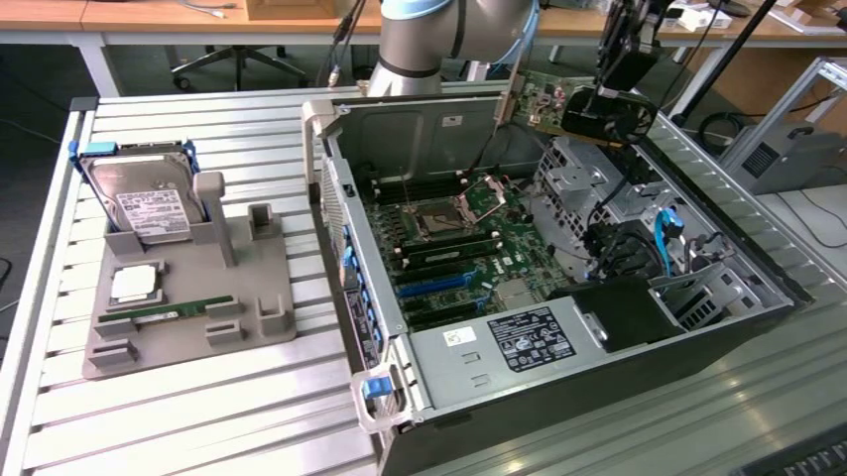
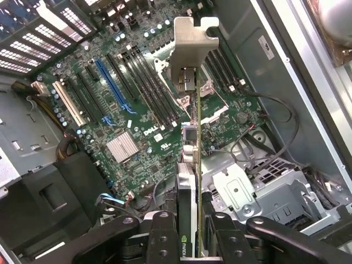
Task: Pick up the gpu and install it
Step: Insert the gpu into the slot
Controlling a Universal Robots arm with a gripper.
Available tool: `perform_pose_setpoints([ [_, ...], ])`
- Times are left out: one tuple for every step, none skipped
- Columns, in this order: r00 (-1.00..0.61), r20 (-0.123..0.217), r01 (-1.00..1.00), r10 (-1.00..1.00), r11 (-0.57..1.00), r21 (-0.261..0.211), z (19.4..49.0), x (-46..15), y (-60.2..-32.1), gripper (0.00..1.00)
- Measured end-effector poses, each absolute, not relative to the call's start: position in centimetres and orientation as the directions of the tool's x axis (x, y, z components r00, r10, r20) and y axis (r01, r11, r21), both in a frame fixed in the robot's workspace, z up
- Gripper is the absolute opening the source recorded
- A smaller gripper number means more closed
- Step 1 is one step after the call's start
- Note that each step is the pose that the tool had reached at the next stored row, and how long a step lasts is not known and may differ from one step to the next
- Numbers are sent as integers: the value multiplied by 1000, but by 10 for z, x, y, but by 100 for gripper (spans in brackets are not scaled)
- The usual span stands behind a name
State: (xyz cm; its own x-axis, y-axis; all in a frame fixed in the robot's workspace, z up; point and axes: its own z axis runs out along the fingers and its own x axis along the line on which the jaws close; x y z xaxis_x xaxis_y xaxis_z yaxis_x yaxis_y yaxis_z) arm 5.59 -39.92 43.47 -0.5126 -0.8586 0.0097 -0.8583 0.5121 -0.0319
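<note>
Your claw (image 2: 191,245) is partway closed, gripping the gpu (image 2: 190,165) edge-on, its silver bracket (image 2: 192,38) toward the motherboard (image 2: 126,126). In the exterior view it hangs upper right, over the open computer case (image 1: 443,362). At left, the grey tray (image 1: 252,288) on the desk (image 1: 198,416) holds a hard drive (image 1: 146,203) and a memory stick (image 1: 166,315).

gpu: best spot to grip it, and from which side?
Grip the edge opposite the connector, with the jaws pinching the two flat faces, coming from above. The gpu is a thin board hanging edge-down over the motherboard, so its lower edge and silver bracket stay free. The gripper holds it that way now.
</note>
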Motion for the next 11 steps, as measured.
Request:
perform_pose_setpoints([
  [-513,10,-858,-859,512,-32,435,56,-399,27],
  [-513,10,-858,-859,512,-32,435,56,-399,27],
  [-513,10,-858,-859,512,-32,435,56,-399,27],
  [-513,10,-858,-859,512,-32,435,56,-399,27],
  [-513,10,-858,-859,512,-32,435,56,-399,27],
  [-512,10,-859,-859,511,-32,435,56,-399,27],
  [-511,10,-859,-859,511,-32,435,56,-399,27],
  [-510,10,-860,-860,509,-32,435,56,-399,27],
  [-506,10,-862,-862,506,-32,435,56,-399,27],
  [-499,11,-866,-866,499,-33,435,55,-399,27],
  [-488,13,-873,-873,487,-34,435,55,-399,27],
])
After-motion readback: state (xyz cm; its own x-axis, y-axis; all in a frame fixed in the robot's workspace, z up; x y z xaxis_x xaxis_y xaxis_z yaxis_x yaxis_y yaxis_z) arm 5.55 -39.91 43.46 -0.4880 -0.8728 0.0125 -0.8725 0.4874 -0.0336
